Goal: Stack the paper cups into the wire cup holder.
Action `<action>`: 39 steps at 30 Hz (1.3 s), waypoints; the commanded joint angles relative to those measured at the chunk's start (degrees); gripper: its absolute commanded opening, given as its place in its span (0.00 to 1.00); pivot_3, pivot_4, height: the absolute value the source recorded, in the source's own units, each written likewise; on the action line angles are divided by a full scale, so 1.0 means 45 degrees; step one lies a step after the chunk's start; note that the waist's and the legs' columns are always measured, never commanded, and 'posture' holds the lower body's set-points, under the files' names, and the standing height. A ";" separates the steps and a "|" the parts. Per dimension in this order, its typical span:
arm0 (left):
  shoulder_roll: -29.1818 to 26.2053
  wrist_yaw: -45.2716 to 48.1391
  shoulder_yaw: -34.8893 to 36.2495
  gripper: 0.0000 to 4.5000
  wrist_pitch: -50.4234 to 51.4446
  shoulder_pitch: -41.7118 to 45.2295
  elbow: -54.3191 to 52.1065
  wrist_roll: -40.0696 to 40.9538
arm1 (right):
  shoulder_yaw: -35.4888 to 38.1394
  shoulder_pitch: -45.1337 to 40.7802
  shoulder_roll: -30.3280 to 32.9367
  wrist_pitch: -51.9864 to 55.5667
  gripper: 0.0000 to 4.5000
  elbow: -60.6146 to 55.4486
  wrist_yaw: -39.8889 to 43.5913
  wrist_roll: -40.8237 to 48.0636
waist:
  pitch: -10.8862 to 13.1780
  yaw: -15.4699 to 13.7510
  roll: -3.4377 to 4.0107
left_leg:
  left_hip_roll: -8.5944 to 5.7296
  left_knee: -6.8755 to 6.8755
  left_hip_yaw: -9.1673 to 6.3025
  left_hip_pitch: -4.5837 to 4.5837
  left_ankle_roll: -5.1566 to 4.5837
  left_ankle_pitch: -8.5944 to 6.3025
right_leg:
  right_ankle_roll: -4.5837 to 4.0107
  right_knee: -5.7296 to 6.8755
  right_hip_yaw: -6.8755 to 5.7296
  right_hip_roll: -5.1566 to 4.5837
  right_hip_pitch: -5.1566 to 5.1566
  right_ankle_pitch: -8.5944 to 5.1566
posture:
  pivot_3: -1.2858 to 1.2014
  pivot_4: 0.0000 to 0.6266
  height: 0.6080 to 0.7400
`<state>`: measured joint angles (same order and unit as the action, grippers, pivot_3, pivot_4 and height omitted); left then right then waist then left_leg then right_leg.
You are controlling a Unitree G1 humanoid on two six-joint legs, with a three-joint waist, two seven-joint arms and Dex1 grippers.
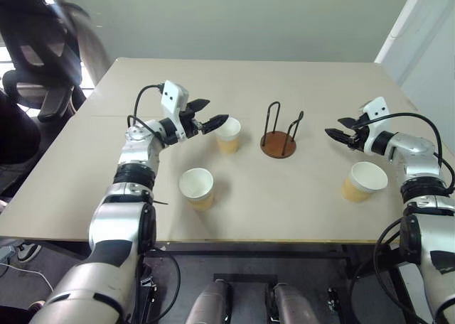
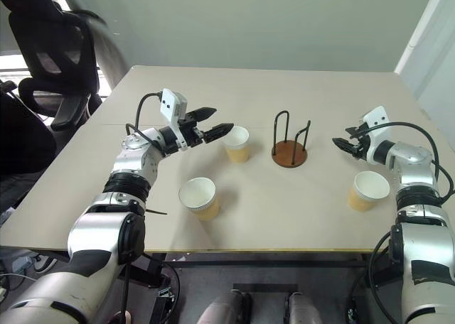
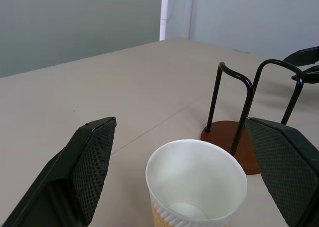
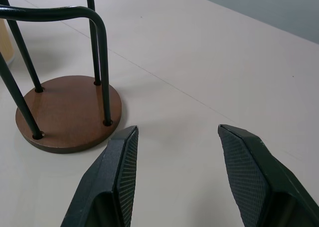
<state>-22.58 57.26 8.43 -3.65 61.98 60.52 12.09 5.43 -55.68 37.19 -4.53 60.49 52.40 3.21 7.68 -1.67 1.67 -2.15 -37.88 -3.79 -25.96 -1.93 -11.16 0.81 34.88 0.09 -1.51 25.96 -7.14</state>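
Three tan paper cups stand upright on the table. One cup (image 1: 228,135) sits just past the tips of my left gripper (image 1: 215,112), which is open; in the left wrist view this cup (image 3: 197,184) lies between the two spread fingers without touching them. A second cup (image 1: 197,187) stands nearer the front edge on the left. The third cup (image 1: 364,181) stands at the right, in front of my right gripper (image 1: 335,127), which is open with nothing in it. The wire cup holder (image 1: 279,133) stands empty mid-table between both grippers, its brown base (image 4: 70,112) close to the right fingertips.
The beige table (image 1: 284,210) runs back to a grey wall, with bare surface behind the holder. A black office chair (image 1: 43,61) stands off the table's far left corner. The front edge lies close in front of the two nearer cups.
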 commanded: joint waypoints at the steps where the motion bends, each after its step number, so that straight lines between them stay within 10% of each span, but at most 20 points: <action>1: -0.0060 0.0078 0.0084 0.99 -0.0118 0.0348 -0.0349 0.0084 | 0.0224 -0.0198 0.0270 -0.0140 0.57 -0.0267 0.0043 0.0190 | 0.0000 0.0000 0.0000 | 0.0000 0.0000 0.0000 0.0000 0.0000 0.0000 | 0.0000 0.0000 0.0000 0.0000 0.0000 0.0000 | 0.52 0.24 1.00; 39: -0.0072 0.0451 -0.0038 0.99 -0.0717 0.1135 0.0827 -0.0371 | -0.1098 0.1161 -0.0252 0.5111 0.57 -0.5969 0.1599 0.0458 | 0.0000 0.0015 0.0000 | -0.0002 -0.0009 0.0000 -0.0003 -0.0018 0.0015 | 0.0000 -0.0003 0.0001 0.0004 -0.0001 -0.0003 | 0.52 0.24 1.00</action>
<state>-22.08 59.52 7.84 -5.99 65.02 64.55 10.63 0.62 -49.81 36.01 17.72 36.28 60.10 4.76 7.68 -1.61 1.67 -2.16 -37.92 -3.79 -25.97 -2.01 -11.09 0.81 34.88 0.09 -1.49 25.95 -7.15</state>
